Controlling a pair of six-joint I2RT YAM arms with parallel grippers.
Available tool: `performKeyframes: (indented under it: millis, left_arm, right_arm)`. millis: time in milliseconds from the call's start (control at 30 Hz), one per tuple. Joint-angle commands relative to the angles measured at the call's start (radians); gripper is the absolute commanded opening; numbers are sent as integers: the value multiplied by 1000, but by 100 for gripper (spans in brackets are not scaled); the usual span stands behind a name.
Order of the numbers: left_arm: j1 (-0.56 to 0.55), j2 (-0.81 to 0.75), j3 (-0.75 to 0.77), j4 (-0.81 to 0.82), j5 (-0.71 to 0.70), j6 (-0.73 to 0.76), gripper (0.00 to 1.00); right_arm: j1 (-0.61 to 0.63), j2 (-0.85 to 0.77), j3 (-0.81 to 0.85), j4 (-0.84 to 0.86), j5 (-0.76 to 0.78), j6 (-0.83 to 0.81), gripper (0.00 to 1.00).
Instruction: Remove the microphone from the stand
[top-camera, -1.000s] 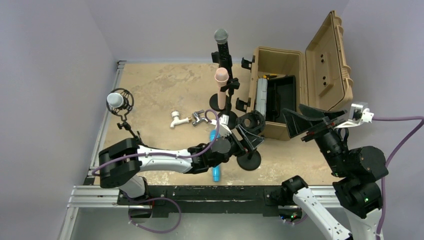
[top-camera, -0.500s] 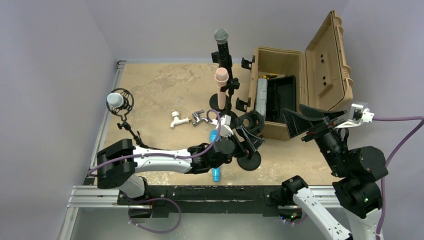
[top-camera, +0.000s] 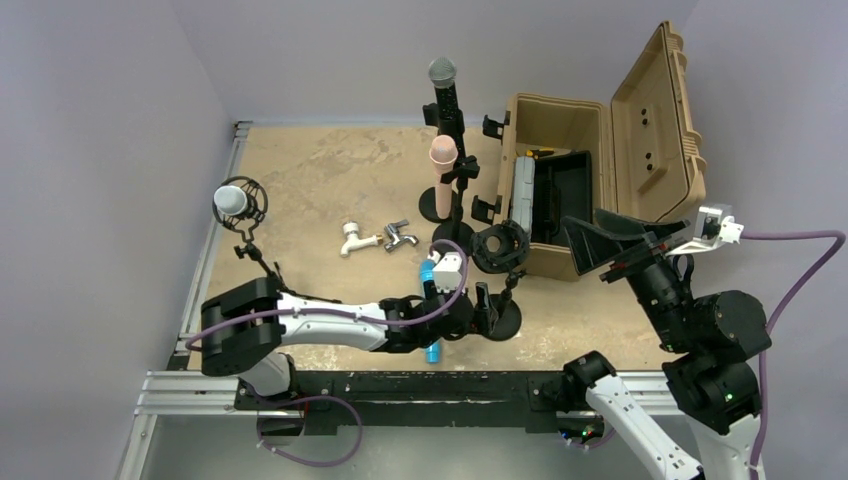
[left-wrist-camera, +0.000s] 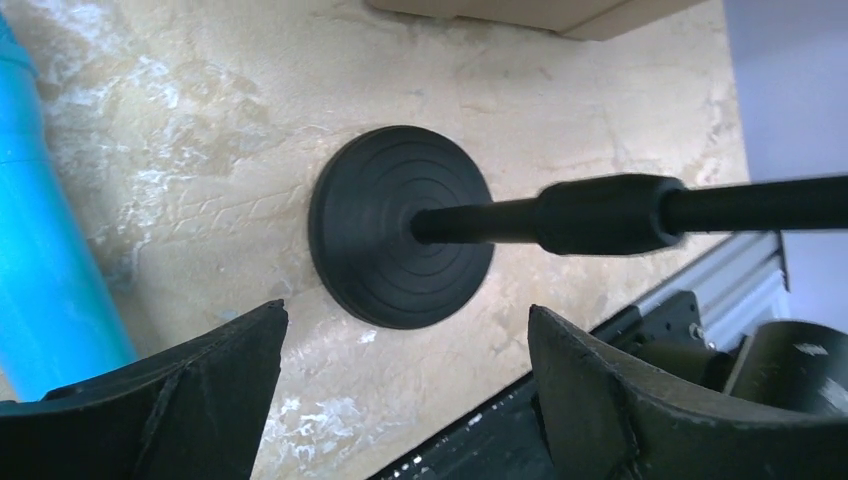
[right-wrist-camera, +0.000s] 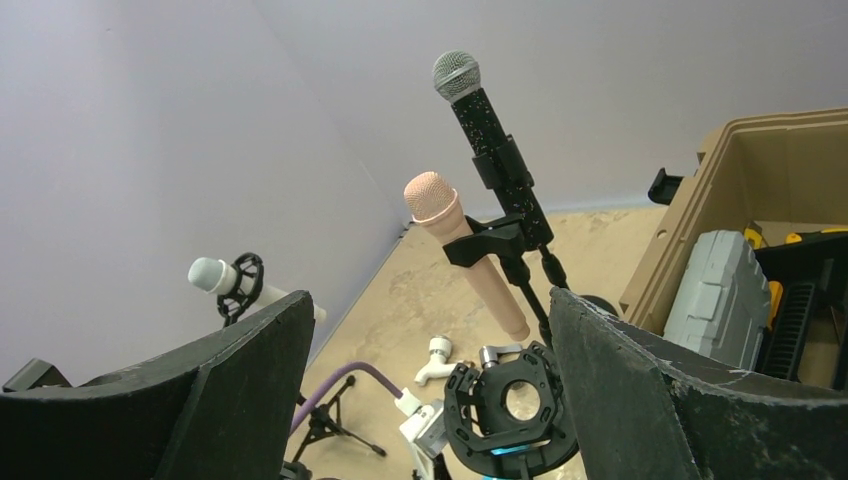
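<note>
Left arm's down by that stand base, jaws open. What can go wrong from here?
1. Left gripper sits open low by the round base, beside the pole; a nudge might tip it over.
2. Blue tube lies right beside one finger and could be knocked rolling.

By the desk's (top-camera: 320, 180) near edge, the left arm (top-camera: 325, 320) hides the blue tube's (top-camera: 432, 350) middle; the stand pole (left-wrist-camera: 600, 212) is cut off.

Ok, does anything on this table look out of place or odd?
Yes. The black ring-shaped shock mount on the nearest black round-based stand holds no microphone. A white tap, a chrome tap and a blue tube lie loose on the tan table, odd among audio gear.
</note>
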Motion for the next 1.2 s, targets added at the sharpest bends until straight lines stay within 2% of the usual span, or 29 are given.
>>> performKeyframes:
  millis: [0,200,400,667,1167]
  left_arm:
    - [-9,-122,-58,229,34,110,90]
    - [-5,-269,-156,461,-9,31,99]
    - [23,-248,-132,619,14,-11,100]
    - [45,-186,-74,542,35,-60,100]
    - [76,-90,-65,529,28,-65,98]
  right_arm:
    - [2,-13,-9,47,-6,9,86]
    - [2,-13,-3,45,-6,9,86]
    - [2,-15,4,42,-6,4,86]
    - [3,-19,7,41,-5,3,86]
    - [3,1,-6,65,-7,3,86]
